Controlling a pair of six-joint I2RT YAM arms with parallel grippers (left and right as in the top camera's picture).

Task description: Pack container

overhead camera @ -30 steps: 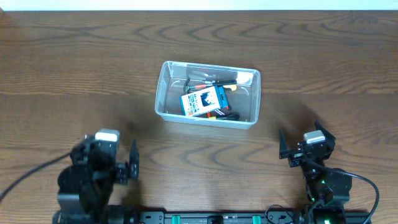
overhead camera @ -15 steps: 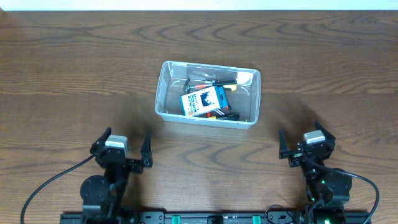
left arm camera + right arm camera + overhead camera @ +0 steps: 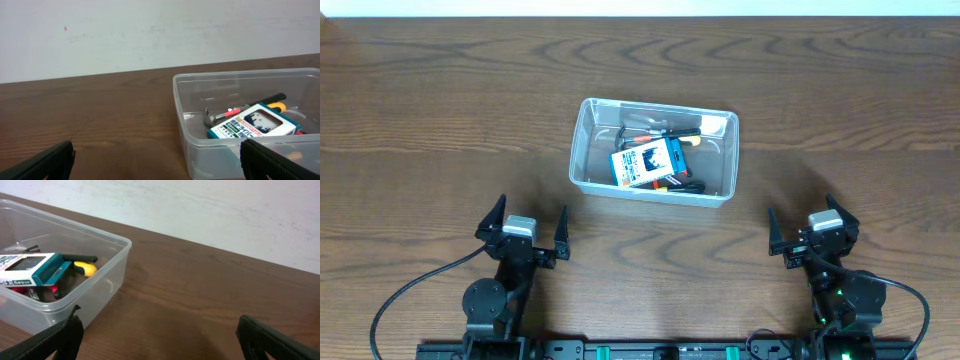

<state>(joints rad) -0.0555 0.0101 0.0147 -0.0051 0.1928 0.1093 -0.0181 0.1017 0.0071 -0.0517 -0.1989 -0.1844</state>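
Note:
The clear plastic container (image 3: 586,152) stands at the table's middle and holds a blue-and-white box (image 3: 646,162) lying on several hand tools (image 3: 665,131). It also shows in the left wrist view (image 3: 225,145) and the right wrist view (image 3: 100,287). My left gripper (image 3: 527,226) is open and empty near the front edge, left of the container. My right gripper (image 3: 806,228) is open and empty near the front edge, right of the container.
A dark wooden table (image 3: 440,120) spreads all round. A white wall (image 3: 150,30) lies beyond its far edge. Cables run from both arm bases at the front edge.
My left arm has come down and settled near the front edge, its gripper now pointing toward the container. The right arm and the container have not moved.

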